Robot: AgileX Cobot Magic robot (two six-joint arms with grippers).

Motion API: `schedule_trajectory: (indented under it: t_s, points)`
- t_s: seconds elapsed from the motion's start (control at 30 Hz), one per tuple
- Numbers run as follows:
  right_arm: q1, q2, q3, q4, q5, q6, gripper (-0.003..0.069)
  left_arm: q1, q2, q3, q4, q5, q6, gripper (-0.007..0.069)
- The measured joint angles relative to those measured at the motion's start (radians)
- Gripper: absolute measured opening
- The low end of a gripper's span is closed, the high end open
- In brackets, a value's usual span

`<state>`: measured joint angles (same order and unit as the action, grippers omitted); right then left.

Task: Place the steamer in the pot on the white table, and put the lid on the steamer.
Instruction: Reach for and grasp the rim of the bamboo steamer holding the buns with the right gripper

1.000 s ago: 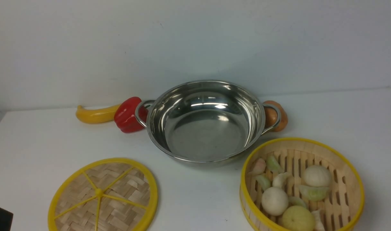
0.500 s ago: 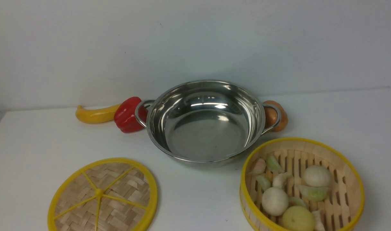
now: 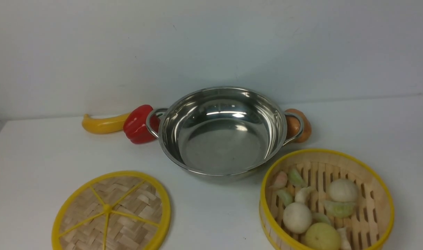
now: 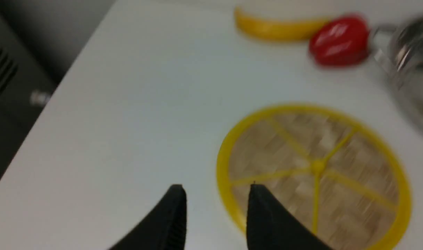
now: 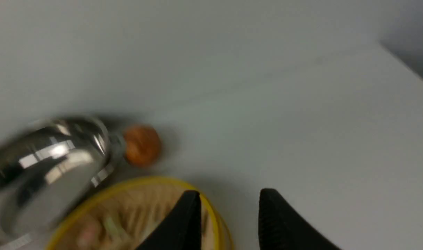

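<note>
On the white table [image 3: 41, 149], the steamer [image 3: 327, 151], filled with vegetables [image 3: 297, 217], stands just front-right of the pot [image 3: 178, 139], the lid [image 3: 110, 211] lying flat front-left of it. Fingers spread and holding nothing, the left gripper [image 4: 216, 189] hovers by the lid's rim, the right gripper [image 5: 230, 192] by the steamer's rim.

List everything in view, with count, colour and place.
pot: one, shiny steel, table's middle.
steamer: one, wood, yellow rim, near right of the pot.
food: several pieces, white and green, inside the steamer.
lid: one, yellow rim, near left.
pepper: one, red, at the pot's left handle.
banana: one, yellow, left of the pepper.
round vegetable: one, brown, at the pot's right handle.
table: one, white.
left hand: one, black, open, by the lid.
right hand: one, black, open, by the steamer.
</note>
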<state>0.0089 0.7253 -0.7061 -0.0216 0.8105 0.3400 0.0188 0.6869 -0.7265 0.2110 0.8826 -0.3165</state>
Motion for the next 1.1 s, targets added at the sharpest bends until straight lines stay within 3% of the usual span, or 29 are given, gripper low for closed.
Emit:
schedule_trajectory:
  t_s: [0.17, 0.43, 0.8, 1.0, 1.1]
  points:
    - [0.0, 0.399, -0.096, 0.197, 0.114, -0.238, 0.0249, 0.0, 0.321, -0.071, -0.035, 0.065, 0.145, 0.0241]
    - [0.0, 0.787, -0.172, 0.374, 0.076, -0.435, 0.0249, 0.0, 0.572, -0.074, -0.049, -0.045, 0.176, 0.0241]
    - [0.0, 0.949, -0.183, 0.343, -0.007, -0.447, 0.0245, 0.0, 0.619, -0.075, -0.05, -0.121, 0.177, 0.0241]
    - [0.0, 0.978, -0.189, 0.341, -0.02, -0.45, 0.0097, 0.0, 0.619, -0.075, -0.053, -0.124, 0.177, 0.0241]
    - [0.0, 0.978, -0.2, 0.3, 0.006, -0.481, 0.0074, 0.0, 0.619, -0.075, -0.053, -0.124, 0.177, 0.0241]
